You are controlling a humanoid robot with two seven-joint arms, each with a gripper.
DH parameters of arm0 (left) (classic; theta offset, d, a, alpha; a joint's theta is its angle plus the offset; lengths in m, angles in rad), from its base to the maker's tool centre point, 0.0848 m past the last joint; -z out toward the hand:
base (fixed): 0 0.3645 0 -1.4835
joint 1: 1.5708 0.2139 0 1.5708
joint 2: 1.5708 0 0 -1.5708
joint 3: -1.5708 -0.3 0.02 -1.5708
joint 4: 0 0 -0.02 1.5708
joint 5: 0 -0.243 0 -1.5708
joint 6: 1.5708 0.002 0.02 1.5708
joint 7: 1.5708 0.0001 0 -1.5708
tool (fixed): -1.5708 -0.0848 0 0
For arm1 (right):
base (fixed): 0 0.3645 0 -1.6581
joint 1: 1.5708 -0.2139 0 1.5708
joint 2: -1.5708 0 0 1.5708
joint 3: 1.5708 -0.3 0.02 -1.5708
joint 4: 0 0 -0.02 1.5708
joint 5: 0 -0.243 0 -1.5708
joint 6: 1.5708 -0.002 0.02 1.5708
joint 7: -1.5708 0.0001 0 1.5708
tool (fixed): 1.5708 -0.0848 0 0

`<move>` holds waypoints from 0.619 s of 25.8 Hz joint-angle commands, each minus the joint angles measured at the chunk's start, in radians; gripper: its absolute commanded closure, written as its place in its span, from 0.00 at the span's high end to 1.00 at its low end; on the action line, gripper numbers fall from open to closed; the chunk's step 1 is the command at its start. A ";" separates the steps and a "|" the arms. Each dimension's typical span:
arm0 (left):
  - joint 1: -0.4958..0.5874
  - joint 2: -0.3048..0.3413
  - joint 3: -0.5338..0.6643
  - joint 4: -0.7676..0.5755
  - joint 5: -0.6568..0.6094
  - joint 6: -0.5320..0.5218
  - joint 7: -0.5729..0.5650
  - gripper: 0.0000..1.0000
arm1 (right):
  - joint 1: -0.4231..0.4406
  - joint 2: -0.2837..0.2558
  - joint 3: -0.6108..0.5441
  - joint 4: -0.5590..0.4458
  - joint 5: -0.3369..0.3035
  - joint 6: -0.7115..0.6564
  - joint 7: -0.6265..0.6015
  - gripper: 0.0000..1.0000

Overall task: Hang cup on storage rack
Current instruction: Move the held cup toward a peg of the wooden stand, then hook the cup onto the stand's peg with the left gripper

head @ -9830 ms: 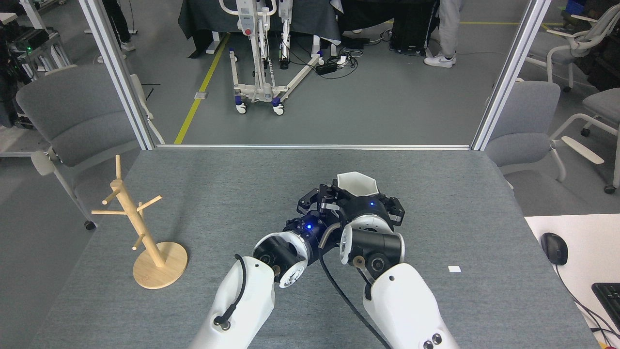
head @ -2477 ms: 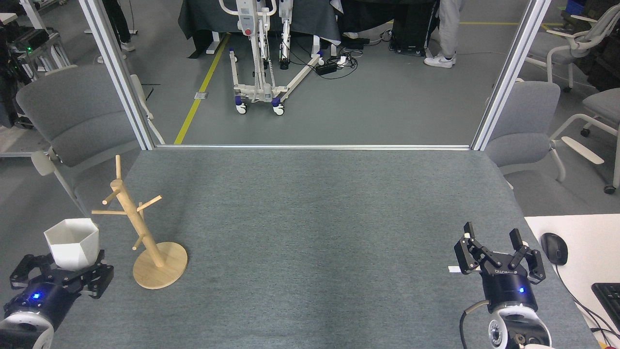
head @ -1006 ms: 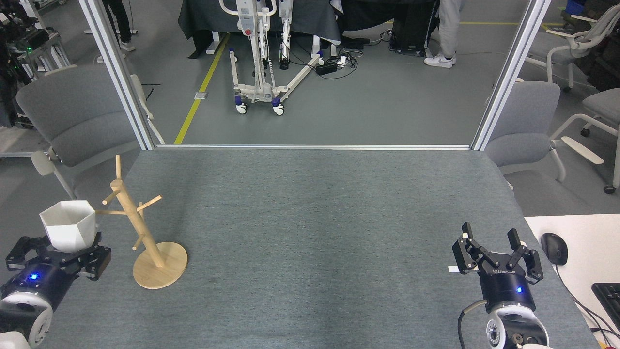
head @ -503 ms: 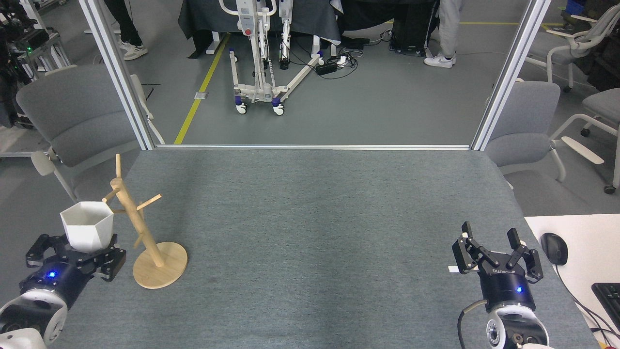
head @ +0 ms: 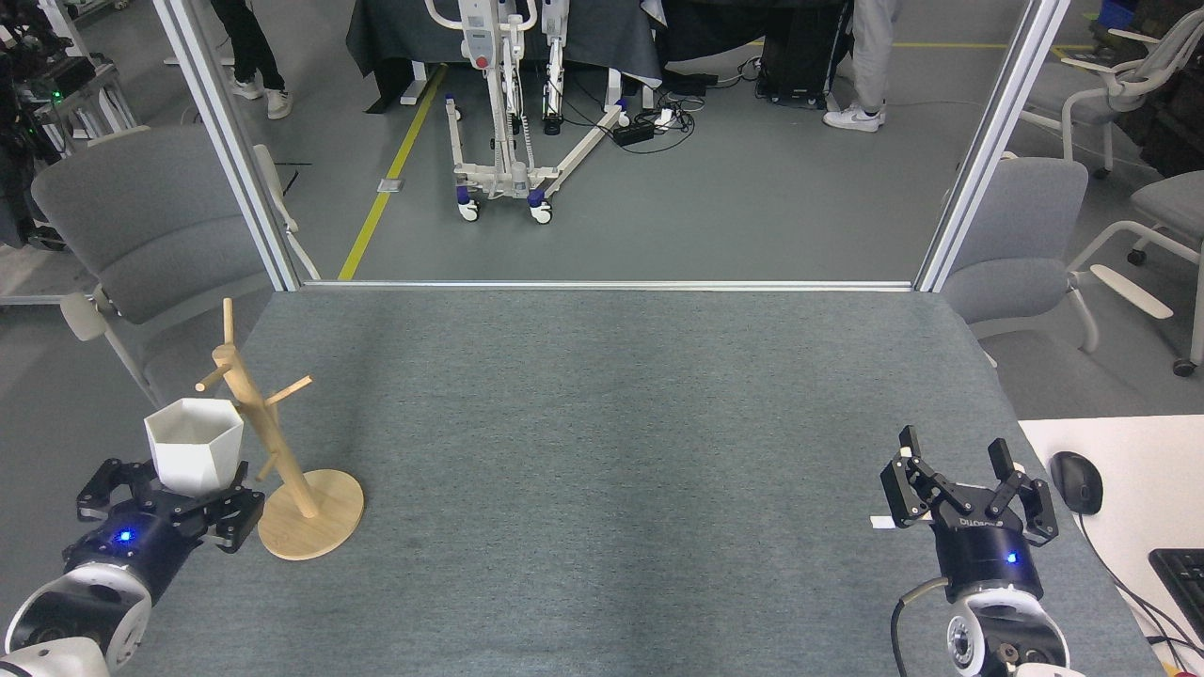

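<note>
Two grippers show at the near corners of the grey felt table (head: 602,423). The left gripper (head: 179,498) rises at the near left and holds the cup (head: 195,458) from the near side, its black fingers (head: 237,514) closed about the cup's narrow lower end. The cup stands upright, its long axis close to vertical, with the hexagonal mouth opening upward and slightly toward the far side and the body tapering down into the grip. Its handle cannot be made out from this angle. The cup is just left of the storage rack (head: 273,442), its right edge overlapping the post and hiding where one of the left-hand pegs meets it; whether it touches the wood I cannot tell.

The storage rack leans in this view, its post running from the round disc base up and to the left, with thin pegs pointing left, right and upward near the top. The base sits flat on the felt near the table's left edge.

At the near right, the right gripper (head: 962,478) points level, toward the far side, with its jaws spread wide and nothing between them. Just left of it lies a small white tag (head: 879,522) on the felt. A computer mouse (head: 1076,468) rests on a white desk (head: 1119,470) to the right.
</note>
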 commanded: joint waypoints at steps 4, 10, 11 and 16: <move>0.006 0.001 0.001 0.025 0.001 -0.001 0.004 0.36 | 0.000 0.000 0.000 0.000 0.000 0.002 0.003 0.99; 0.006 -0.003 0.006 0.035 0.004 0.005 0.013 0.95 | 0.000 0.003 0.002 0.000 0.000 0.002 0.003 0.99; 0.006 -0.003 0.007 0.035 0.006 0.008 0.021 0.96 | 0.000 0.003 0.002 0.000 0.000 0.002 0.003 0.99; 0.006 -0.009 0.006 0.036 0.012 0.031 0.082 0.98 | 0.000 0.005 0.002 0.000 0.000 0.003 0.003 0.99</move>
